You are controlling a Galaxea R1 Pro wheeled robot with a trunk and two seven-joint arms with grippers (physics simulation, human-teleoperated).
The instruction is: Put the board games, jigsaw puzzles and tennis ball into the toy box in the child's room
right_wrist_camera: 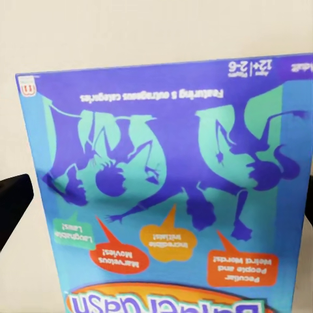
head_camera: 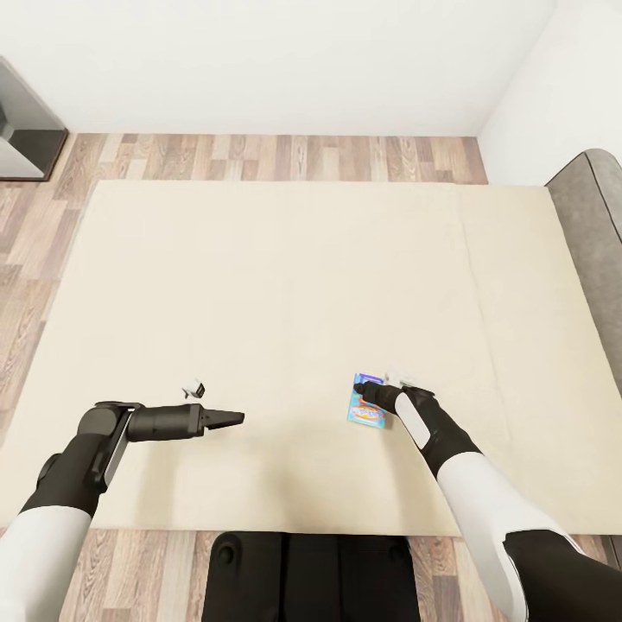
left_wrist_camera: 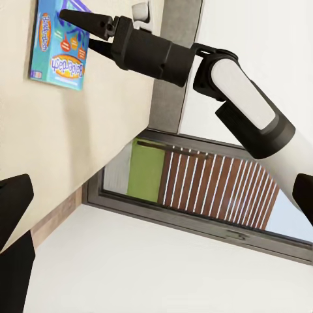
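Observation:
A small, mostly blue board game (head_camera: 364, 406) lies flat on the beige mattress of the bed (head_camera: 285, 276), near its front edge. My right gripper (head_camera: 366, 394) hovers right over the box's far end, open. In the left wrist view its two black fingers (left_wrist_camera: 77, 29) spread over the box (left_wrist_camera: 57, 55). In the right wrist view the box's printed lid (right_wrist_camera: 163, 189) sits close under the camera, between the fingertips (right_wrist_camera: 13, 202). My left gripper (head_camera: 235, 420) hangs open over bare mattress, well left of the box, holding nothing.
The grey headboard (head_camera: 596, 225) runs along the bed's right side. Wood-plank floor (head_camera: 259, 155) lies beyond the bed and to its left, with a dark grey unit (head_camera: 26, 130) at the far left. My base (head_camera: 311, 574) stands at the bed's front edge.

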